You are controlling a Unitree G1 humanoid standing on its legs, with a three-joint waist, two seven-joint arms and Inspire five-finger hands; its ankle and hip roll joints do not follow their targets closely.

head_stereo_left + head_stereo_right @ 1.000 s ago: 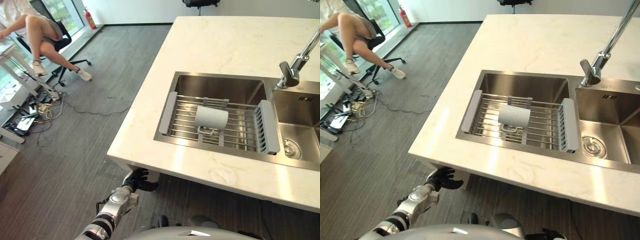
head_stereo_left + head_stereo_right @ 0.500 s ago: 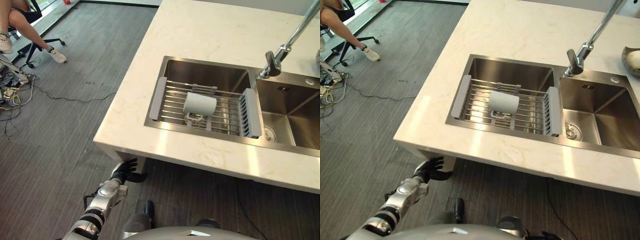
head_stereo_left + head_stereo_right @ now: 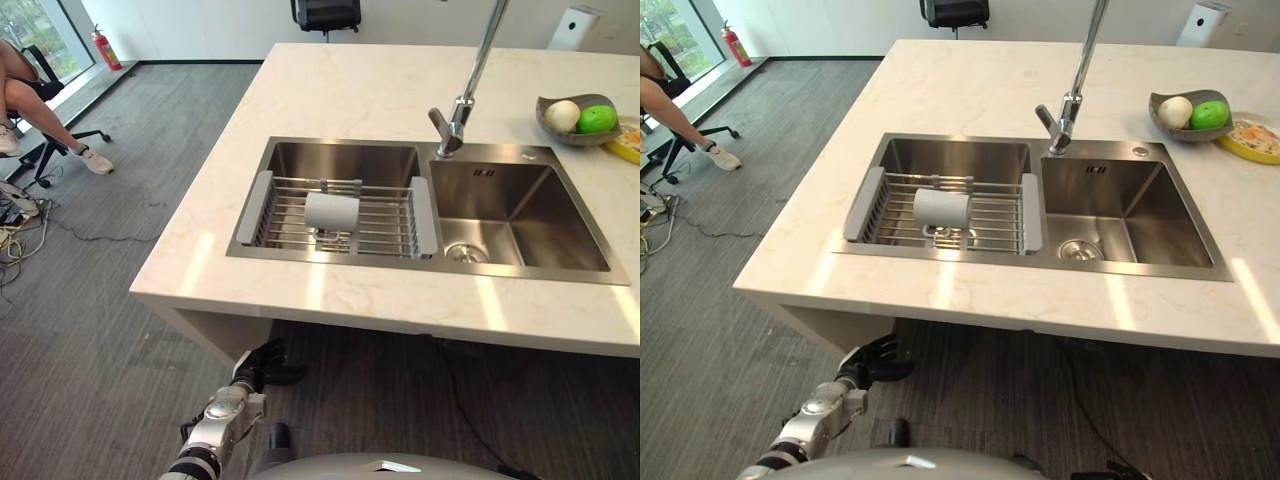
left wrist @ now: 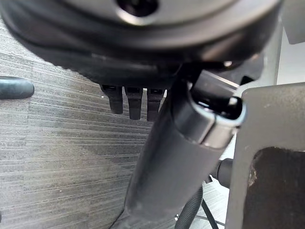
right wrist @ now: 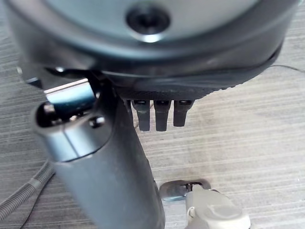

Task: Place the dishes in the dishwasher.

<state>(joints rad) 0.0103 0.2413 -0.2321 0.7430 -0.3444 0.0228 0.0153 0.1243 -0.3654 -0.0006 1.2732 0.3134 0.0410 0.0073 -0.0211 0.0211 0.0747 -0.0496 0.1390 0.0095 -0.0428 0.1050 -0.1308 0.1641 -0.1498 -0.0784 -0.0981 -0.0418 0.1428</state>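
Spanning most of the scene, a pale marble-look countertop point(image 3: 350, 90) holds a stainless double sink point(image 3: 520, 215) with a tall chrome faucet point(image 3: 462, 100) behind its divider. A grey-ended wire drying rack point(image 3: 340, 212) rests across the sink's left basin, and a white mug point(image 3: 331, 211) lies on its side on the rack. Near the counter's far right corner sits a grey bowl point(image 3: 580, 112) with a white and a green fruit. The left hand point(image 3: 262, 364) hangs below the counter edge above grey carpet, fingers relaxed and holding nothing. The right hand point(image 5: 157, 112), seen from its wrist, hangs over the floor, fingers straight and empty. A seated person's legs point(image 3: 30, 110) show far left.
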